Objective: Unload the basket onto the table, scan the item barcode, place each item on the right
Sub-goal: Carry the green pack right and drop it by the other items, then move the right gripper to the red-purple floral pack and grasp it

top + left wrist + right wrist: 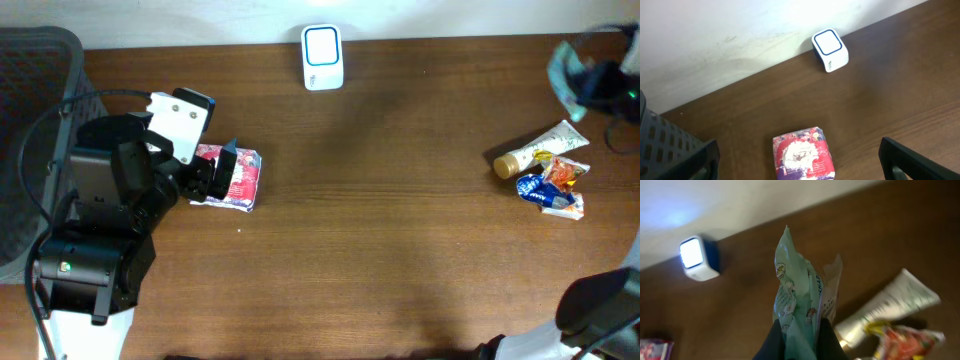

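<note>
One pale green packet (797, 292) is pinched by its lower end in the right claw (799, 341). The two dark fingers (771, 342) are closed tight on the crinkled film, so the packet stands up out of them with its printed face to the wrist camera. From overhead the green packet (563, 66) hangs over the far right corner of the surface (400, 250), well apart from the scanner (322, 57). The scanner is a small white box with a blue-rimmed window. It sits at the middle of the far edge, against the pale wall, and in the right wrist view its window glows bright.

Just nearer than the held packet, by the right edge, a cream tube (540, 150) with a tan cap lies on its side. A blue and orange snack wrapper (556, 187) touches its near side.

Toward the left edge lies a red and white packet (233, 178), flat on the wood. The left claw (218, 172) hovers over it, spread as wide as it goes and gripping nothing; in the left wrist view its two dark fingers (702, 160) stand far out on either side of that packet. A dark mesh basket (30, 90) stands at the far left corner.
</note>
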{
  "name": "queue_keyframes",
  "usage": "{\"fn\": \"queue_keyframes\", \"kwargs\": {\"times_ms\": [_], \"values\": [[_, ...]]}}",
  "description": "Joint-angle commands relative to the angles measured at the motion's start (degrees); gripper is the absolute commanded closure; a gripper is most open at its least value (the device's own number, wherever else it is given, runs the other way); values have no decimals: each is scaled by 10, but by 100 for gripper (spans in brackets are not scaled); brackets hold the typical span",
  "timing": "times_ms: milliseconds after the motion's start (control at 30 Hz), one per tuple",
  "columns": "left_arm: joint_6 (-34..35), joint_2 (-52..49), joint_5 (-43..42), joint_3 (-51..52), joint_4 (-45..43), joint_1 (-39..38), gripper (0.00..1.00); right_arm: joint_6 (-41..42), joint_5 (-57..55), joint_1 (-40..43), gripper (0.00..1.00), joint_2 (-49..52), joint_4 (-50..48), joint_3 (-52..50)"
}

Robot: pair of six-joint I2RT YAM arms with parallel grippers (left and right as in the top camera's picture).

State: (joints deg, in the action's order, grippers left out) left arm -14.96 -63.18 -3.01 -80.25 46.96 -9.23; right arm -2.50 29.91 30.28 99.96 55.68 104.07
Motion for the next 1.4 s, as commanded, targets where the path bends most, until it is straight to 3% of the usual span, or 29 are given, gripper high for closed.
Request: {"fn": "queue_keyframes", "kwargs": {"times_ms": [0,100,233,267,367,433,567,667,767,867,1000,1200,1367], "values": [[8,2,-9,-4,1,0,1,4,28,78,96,33,-7,-83],[8,2,-8,-4,1,0,1,42,24,118,96,76,-90,-212],[8,2,-8,-4,1,0,1,47,24,113,96,99,-121,-253],[8,2,-8,-4,1,0,1,48,25,110,70,98,-120,-251],[8,2,-8,-4,1,0,1,49,74,109,16,86,-70,-209],[8,2,-8,-4,1,0,1,47,73,106,12,59,-26,-160],[8,2,-6,-4,1,0,1,23,40,62,11,-44,81,-10],[8,9,-6,-4,5,0,1,13,-15,-43,2,-118,98,21],[14,48,24,-4,7,0,1,-40,-17,-189,1,-126,117,20],[41,87,115,-4,35,1,1,-54,-17,-310,2,-84,118,19],[43,143,134,-4,54,11,1,-69,-21,-466,6,42,80,19],[42,161,133,-4,83,18,1,7,3,-586,10,225,-44,19],[42,161,133,-4,83,18,1,75,13,-633,16,291,-145,19]]}}
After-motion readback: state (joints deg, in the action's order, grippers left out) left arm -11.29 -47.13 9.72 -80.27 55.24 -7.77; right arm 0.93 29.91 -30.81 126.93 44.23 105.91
